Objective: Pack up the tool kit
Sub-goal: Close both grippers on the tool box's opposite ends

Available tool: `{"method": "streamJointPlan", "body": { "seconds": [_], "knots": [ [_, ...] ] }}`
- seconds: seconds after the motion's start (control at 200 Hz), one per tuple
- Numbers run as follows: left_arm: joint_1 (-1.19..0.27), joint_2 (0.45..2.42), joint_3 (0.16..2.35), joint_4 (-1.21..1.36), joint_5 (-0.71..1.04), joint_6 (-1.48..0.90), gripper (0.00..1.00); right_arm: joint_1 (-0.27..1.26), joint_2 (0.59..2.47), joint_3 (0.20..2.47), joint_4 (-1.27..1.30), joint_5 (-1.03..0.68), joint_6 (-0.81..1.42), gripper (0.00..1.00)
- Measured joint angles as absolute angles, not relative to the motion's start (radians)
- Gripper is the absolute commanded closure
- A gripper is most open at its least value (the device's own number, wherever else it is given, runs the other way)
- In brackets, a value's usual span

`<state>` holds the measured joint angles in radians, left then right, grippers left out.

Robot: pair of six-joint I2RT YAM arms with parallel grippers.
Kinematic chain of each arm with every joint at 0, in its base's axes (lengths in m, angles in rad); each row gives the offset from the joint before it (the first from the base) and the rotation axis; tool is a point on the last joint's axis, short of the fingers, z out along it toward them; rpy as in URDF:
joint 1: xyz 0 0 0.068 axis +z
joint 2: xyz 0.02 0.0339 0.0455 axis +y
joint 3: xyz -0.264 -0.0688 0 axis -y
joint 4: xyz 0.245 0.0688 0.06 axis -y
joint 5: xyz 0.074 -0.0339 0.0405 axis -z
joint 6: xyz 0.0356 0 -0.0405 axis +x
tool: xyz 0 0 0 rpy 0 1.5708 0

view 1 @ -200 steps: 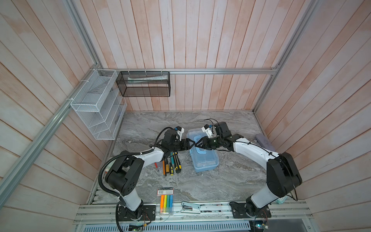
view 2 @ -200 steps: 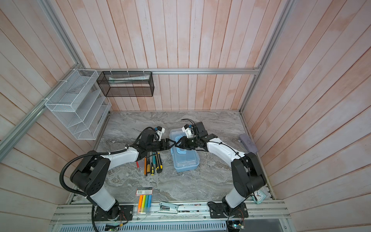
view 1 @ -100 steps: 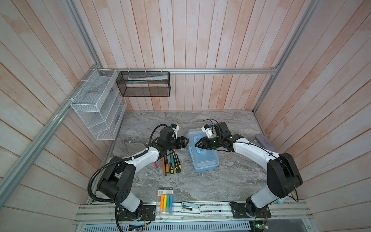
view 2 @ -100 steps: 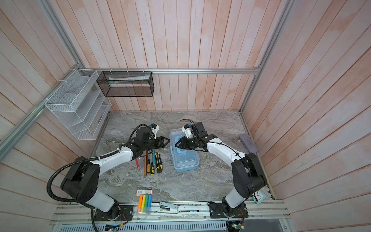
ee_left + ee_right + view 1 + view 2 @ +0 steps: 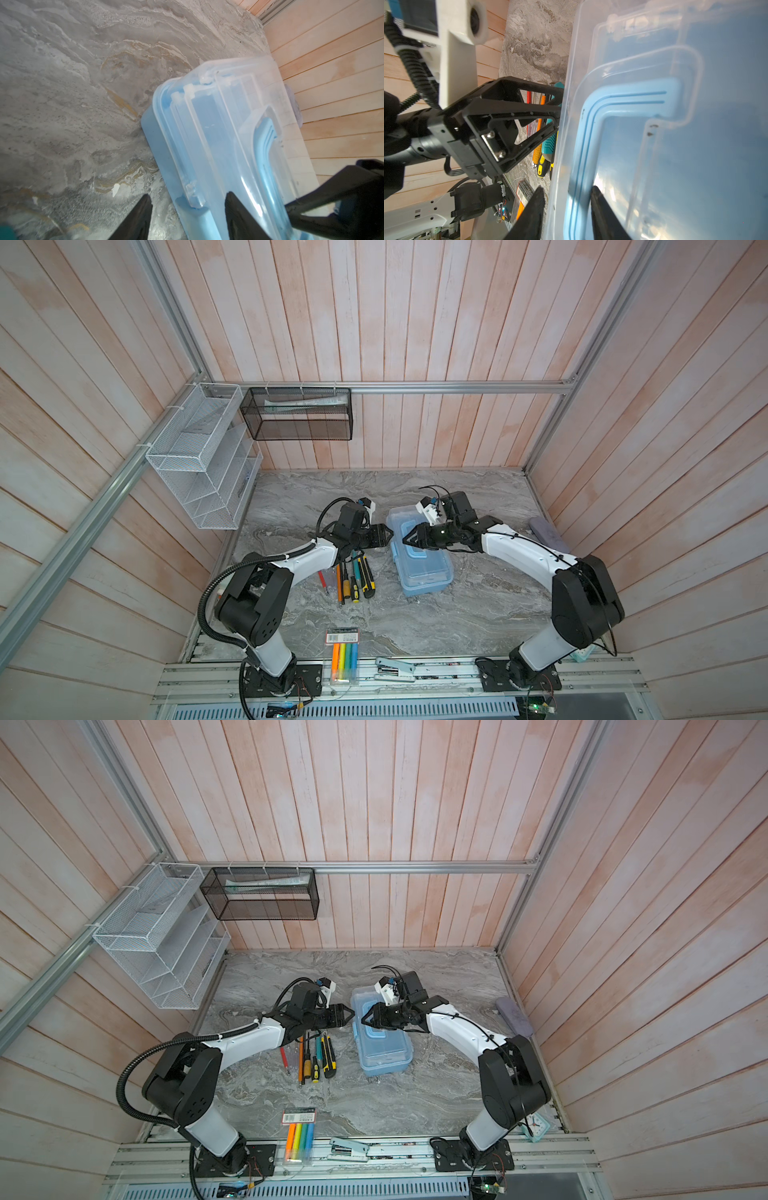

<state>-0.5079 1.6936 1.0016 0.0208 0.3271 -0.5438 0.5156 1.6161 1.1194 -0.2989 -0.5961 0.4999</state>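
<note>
**Both top views.** I see the tool kit (image 5: 422, 562) (image 5: 382, 1044) lying lid-up near the middle of the marbled desk (image 5: 478, 610), its long sides running roughly front to back. The left claw (image 5: 390, 536) (image 5: 352, 1017) points at the kit's left long side, just beside it. The right claw (image 5: 405, 539) (image 5: 362, 1020) reaches across above the lid's left part, so the two claws' tips nearly meet. A row of hand tools (image 5: 353, 572) lies on the desk just left of the kit.

**Left wrist view.** The left claw (image 5: 188, 209) has its jaws apart, straddling the kit's long rim. One finger (image 5: 139, 218) is over bare desk beside the blue wall, and the other is over the clear lid (image 5: 218, 128). I cannot tell whether either one touches.

**Right wrist view.** The right claw (image 5: 566, 199) also has its jaws apart. Between them runs one bar of the blue handle (image 5: 629, 97), which is folded flat on the lid. I cannot tell whether the claw presses on it. The left claw's tips sit at the kit's rim.
</note>
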Motion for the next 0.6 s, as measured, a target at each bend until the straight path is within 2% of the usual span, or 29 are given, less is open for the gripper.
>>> {"method": "streamJointPlan", "body": {
  "seconds": [0.29, 0.46, 0.6],
  "knots": [
    [-0.508, 1.736, 1.016, 0.014, 0.316, -0.545, 0.41, 0.509, 1.636, 1.123, -0.282, -0.629, 0.508, 0.62],
    [-0.508, 1.739, 1.016, 0.014, 0.305, -0.546, 0.4, 0.558, 1.674, 1.206, -0.358, -0.516, 0.469, 0.62],
    [-0.506, 1.739, 1.016, 0.014, 0.3, -0.546, 0.41, 0.564, 1.674, 1.197, -0.336, -0.523, 0.463, 0.64]
  ]
}}
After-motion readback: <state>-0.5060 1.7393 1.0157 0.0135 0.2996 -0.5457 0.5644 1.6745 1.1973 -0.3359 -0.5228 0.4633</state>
